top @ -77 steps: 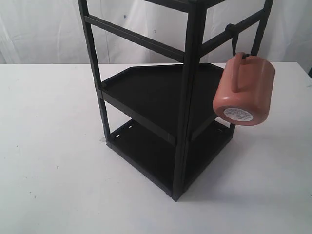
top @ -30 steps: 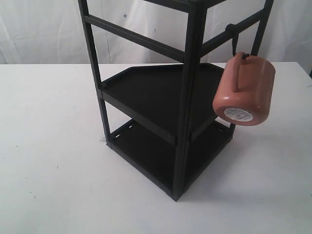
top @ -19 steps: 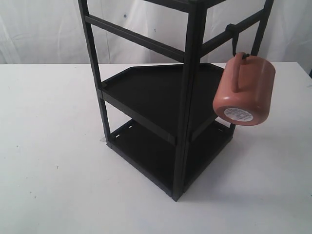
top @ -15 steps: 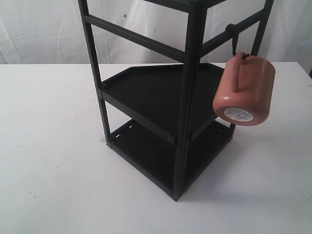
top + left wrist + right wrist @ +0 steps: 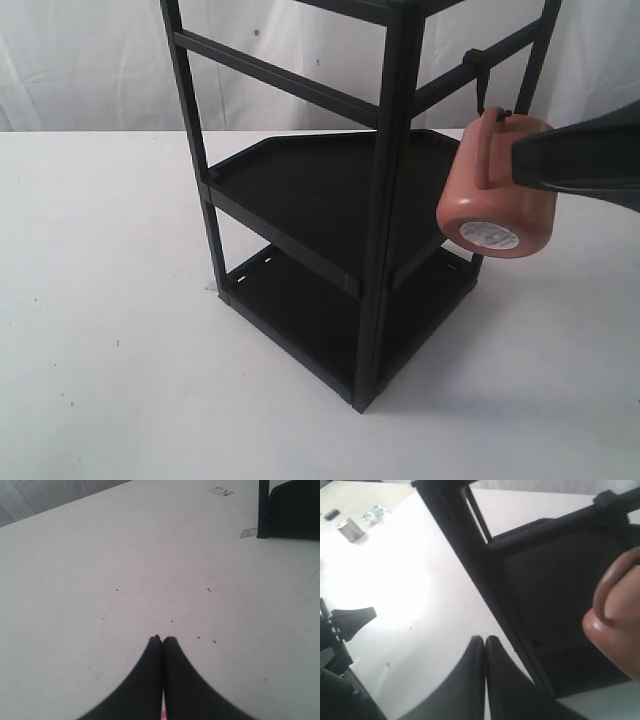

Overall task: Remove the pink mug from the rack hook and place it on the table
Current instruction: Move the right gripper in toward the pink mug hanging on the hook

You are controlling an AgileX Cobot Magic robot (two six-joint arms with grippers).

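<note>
The pink mug (image 5: 490,200) hangs by its handle from the rack hook (image 5: 484,85) on the black rack's right crossbar, white base label facing the camera. My right gripper (image 5: 520,160) reaches in from the right edge, its dark tip in front of the mug's upper side; whether it touches is unclear. In the right wrist view the right gripper (image 5: 484,639) is shut and empty, and the mug (image 5: 615,610) shows blurred beside the rack. My left gripper (image 5: 162,640) is shut and empty, low over the white table (image 5: 125,570), out of the exterior view.
The black rack (image 5: 385,200) has two shelves and stands mid-table; one of its feet (image 5: 263,510) shows in the left wrist view. A small can (image 5: 349,530) and other small items lie far off on the table in the right wrist view.
The right gripper has come into the exterior view from the right edge and now overlaps the mug's upper side. The mug and rack have not moved.
</note>
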